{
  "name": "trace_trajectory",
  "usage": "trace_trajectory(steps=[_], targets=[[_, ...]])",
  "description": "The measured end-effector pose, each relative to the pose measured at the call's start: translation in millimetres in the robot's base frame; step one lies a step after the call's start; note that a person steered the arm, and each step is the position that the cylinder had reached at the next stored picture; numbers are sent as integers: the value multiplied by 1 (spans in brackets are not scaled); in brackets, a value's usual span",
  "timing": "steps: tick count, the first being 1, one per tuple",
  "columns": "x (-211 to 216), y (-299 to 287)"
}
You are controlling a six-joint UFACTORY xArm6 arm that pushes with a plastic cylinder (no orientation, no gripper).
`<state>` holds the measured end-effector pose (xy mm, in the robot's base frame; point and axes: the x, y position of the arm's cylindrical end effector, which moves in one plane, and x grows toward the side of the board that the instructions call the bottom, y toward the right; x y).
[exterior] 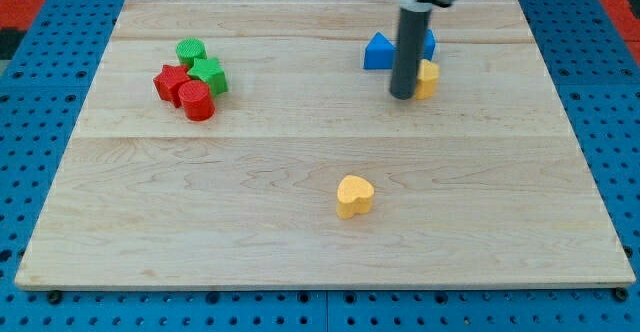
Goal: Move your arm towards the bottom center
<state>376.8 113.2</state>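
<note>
My rod comes down from the view's top and my tip (pixel 403 95) rests on the wooden board (pixel 300 242) at the upper right. It touches or nearly touches a small yellow block (pixel 428 78) on its right. A blue block (pixel 379 52) lies just behind the rod, partly hidden by it. A yellow heart-shaped block (pixel 354 196) lies well below my tip, near the board's bottom centre.
At the upper left is a tight cluster: a green cylinder (pixel 190 51), a green star-like block (pixel 209 74), a red star-like block (pixel 170 81) and a red cylinder (pixel 196 101). A blue pegboard (pixel 40 122) surrounds the board.
</note>
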Motion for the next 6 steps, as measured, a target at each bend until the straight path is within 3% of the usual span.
trace_trajectory(steps=[2, 3, 5, 6], targets=[[-17, 32], [29, 43], [184, 15], [206, -52]])
